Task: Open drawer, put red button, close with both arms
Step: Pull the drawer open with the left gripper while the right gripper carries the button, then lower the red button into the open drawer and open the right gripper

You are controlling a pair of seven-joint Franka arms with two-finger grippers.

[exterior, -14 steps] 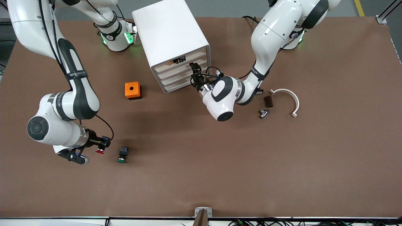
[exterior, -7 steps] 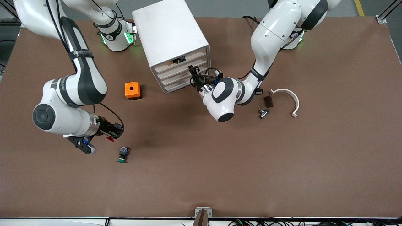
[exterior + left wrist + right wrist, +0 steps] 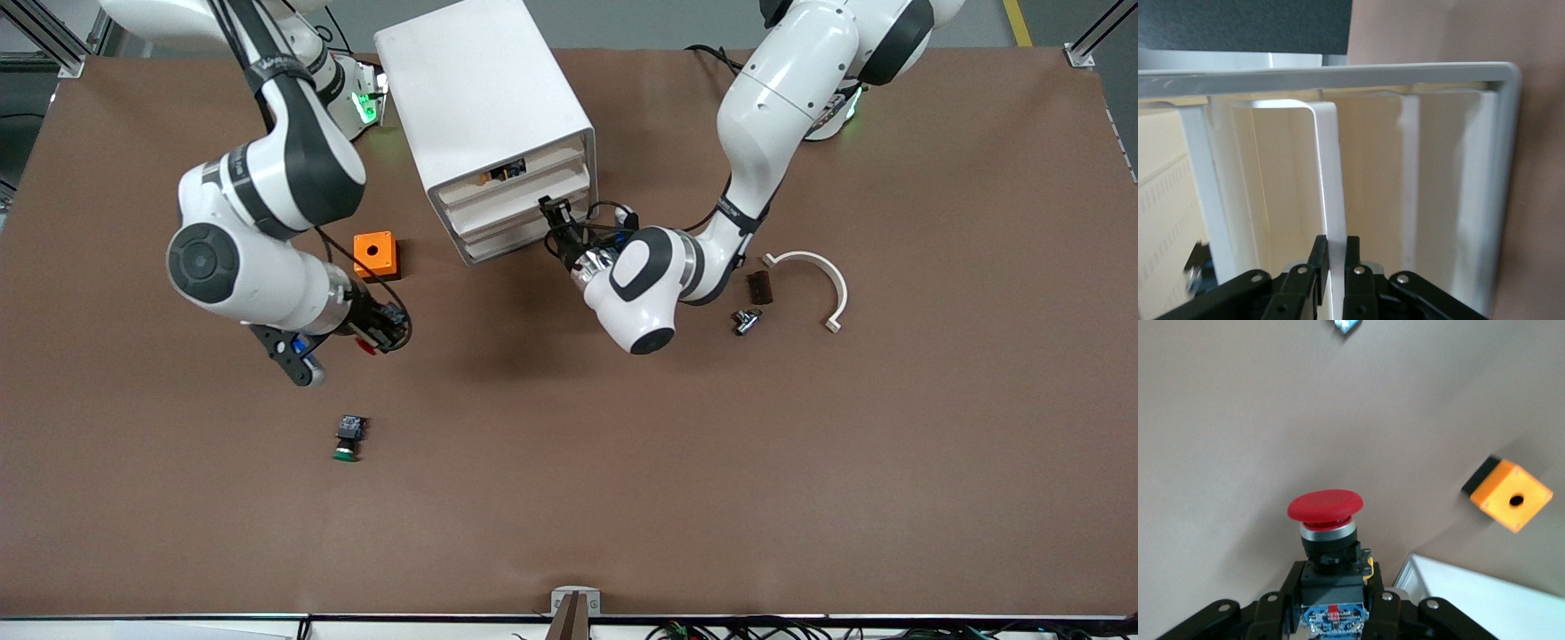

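The white cabinet (image 3: pixel 480 89) stands at the robots' side of the table, with four stacked drawers in its front. My left gripper (image 3: pixel 553 216) is at that front, shut on the thin white front lip (image 3: pixel 1330 193) of one of the middle drawers (image 3: pixel 511 213). The left wrist view shows both fingers (image 3: pixel 1318 257) clamped on that lip. My right gripper (image 3: pixel 384 325) is shut on the red button (image 3: pixel 364 344) and holds it above the table near the orange box. In the right wrist view the button's red cap (image 3: pixel 1325 507) points away from the gripper (image 3: pixel 1333 603).
An orange box (image 3: pixel 374 255) with a round hole sits beside the cabinet, toward the right arm's end. A green-capped button (image 3: pixel 348 440) lies nearer the front camera. A dark block (image 3: pixel 758 286), a metal fitting (image 3: pixel 745 320) and a white curved piece (image 3: pixel 818 277) lie toward the left arm's end.
My right arm has carried the red button up from beside the green button toward the orange box and cabinet. My left gripper has shifted slightly along the cabinet front.
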